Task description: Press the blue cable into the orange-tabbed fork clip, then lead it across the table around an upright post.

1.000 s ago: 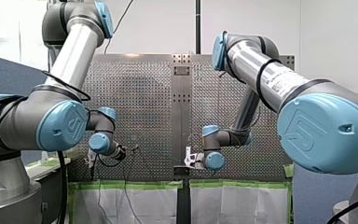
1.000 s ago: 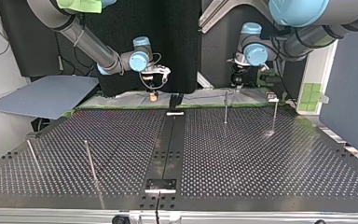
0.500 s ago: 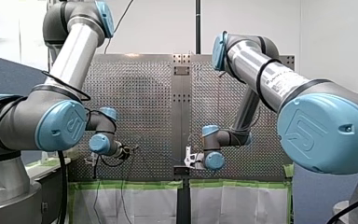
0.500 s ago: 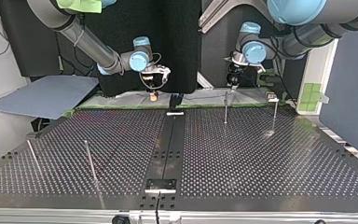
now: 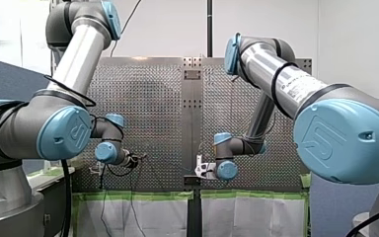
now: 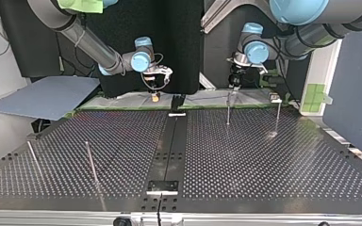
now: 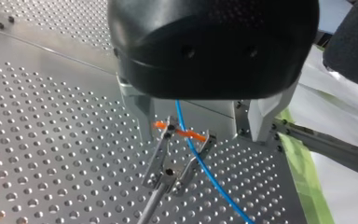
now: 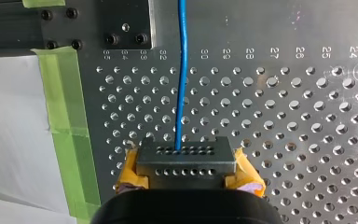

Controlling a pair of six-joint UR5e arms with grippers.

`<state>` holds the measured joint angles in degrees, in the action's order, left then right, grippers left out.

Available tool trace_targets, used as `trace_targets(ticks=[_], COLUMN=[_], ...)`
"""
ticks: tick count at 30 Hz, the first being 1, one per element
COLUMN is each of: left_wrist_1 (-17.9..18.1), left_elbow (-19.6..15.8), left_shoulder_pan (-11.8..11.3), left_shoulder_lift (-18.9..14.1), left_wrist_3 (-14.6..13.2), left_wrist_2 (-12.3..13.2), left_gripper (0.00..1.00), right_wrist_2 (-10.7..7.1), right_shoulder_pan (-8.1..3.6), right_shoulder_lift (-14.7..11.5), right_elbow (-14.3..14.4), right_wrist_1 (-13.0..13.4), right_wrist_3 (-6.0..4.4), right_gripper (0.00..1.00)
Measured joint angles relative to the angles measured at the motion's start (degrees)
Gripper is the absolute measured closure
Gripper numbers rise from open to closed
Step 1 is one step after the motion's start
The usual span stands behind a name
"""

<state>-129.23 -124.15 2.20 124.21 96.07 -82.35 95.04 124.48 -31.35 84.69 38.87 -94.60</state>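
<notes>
Left pincer [image 6: 234,85] shifted, blue cable [image 7: 200,161] end hidden

Bright, even indoor light throughout. In the front view the white wall glows and the perforated tabletop [image 5: 148,98] carries soft grey shadow patches. The top view has a dark backdrop, with small glints on the metal. In the left wrist view, my left gripper [image 7: 198,126] looms dark and blurred above sharply focused holes. In the right wrist view the blue cable [image 8: 182,93] is crisp, while my right gripper [image 8: 186,161] blurs nearest the lens.
</notes>
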Motion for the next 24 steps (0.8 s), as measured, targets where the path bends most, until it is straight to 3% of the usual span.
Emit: trace_targets(ticks=[14,21,24], left_wrist_1=[0.4,1.3,1.6], left_elbow=[0.0,0.0,0.1], left_shoulder_pan=[0.5,1.5,2.0], left_shoulder_lift=[0.0,0.0,0.0], left_wrist_3=[0.7,3.3,3.2], left_wrist_2=[-0.7,2.1,3.1], left_gripper=[0.00,0.00,0.00], right_wrist_2=[-0.05,-0.11,-0.07], right_shoulder_pan=[0.09,0.14,0.16], right_shoulder_lift=[0.0,0.1,0.1], right_elbow=[0.0,0.0,0.0], right_wrist_1=[-0.1,-0.9,-1.2], right_wrist_3=[0.01,0.50,0.65], right_gripper=[1.00,1.00,1.00])
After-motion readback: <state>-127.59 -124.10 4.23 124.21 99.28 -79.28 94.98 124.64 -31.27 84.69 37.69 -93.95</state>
